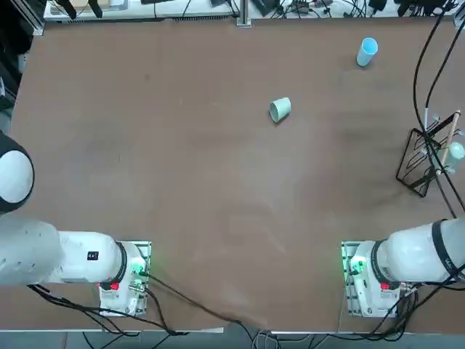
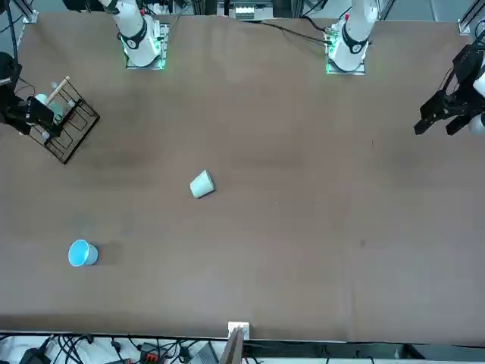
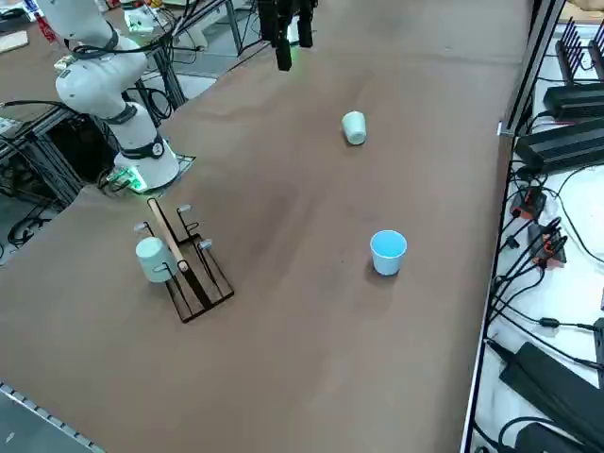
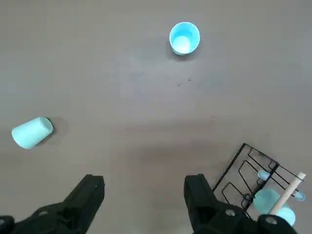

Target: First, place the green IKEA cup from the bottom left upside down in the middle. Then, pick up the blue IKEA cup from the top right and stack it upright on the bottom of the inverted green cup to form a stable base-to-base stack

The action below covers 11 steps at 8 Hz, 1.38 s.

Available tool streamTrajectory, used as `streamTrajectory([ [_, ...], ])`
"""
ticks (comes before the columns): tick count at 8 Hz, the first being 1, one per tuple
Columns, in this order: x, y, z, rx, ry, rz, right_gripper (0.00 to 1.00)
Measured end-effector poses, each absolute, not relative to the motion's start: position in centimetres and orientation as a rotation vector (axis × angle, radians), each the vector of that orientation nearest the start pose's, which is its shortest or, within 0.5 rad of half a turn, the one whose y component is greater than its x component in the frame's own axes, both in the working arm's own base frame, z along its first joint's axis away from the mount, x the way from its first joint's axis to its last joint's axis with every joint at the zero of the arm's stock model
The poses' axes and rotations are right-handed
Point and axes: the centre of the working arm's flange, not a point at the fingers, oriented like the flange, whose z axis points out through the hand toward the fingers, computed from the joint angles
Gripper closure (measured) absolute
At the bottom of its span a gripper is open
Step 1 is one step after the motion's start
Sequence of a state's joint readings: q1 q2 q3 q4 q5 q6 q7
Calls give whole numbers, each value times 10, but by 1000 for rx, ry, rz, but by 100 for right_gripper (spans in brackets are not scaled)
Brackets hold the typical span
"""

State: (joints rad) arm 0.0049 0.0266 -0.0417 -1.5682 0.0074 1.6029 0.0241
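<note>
The green IKEA cup [image 1: 280, 109] lies tipped on its side on the brown bench [image 1: 182, 182], near the middle; it is not upside down; in the top view its mouth faces toward the left. The blue IKEA cup [image 1: 367, 52] stands upright with its mouth up, well apart from the green cup, beyond it and toward the robot's right, close to the bench's far edge. A black wire rack [image 1: 429, 161] sits at the right edge of the bench, nearer the robot than the blue cup, well apart from the green cup; it carries a wooden rod and a pale cup-like piece. The right claw [image 4: 144, 195] hangs above the bench, well back from the green cup, fingers spread wide with nothing between them; both cups stand free of it.
</note>
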Motion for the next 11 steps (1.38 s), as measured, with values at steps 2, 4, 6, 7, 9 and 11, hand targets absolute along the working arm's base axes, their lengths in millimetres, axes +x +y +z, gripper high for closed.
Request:
streamTrajectory([
  [2,566,-16,608,-3103,97,5,0],
  [4,569,-3,597,-3096,63,38,0],
  [6,577,39,580,-3094,-49,67,0],
  [7,581,67,570,-3088,-123,67,0],
  [9,588,121,548,-3064,-299,59,0],
  [11,593,157,526,-3011,-580,33,0],
])
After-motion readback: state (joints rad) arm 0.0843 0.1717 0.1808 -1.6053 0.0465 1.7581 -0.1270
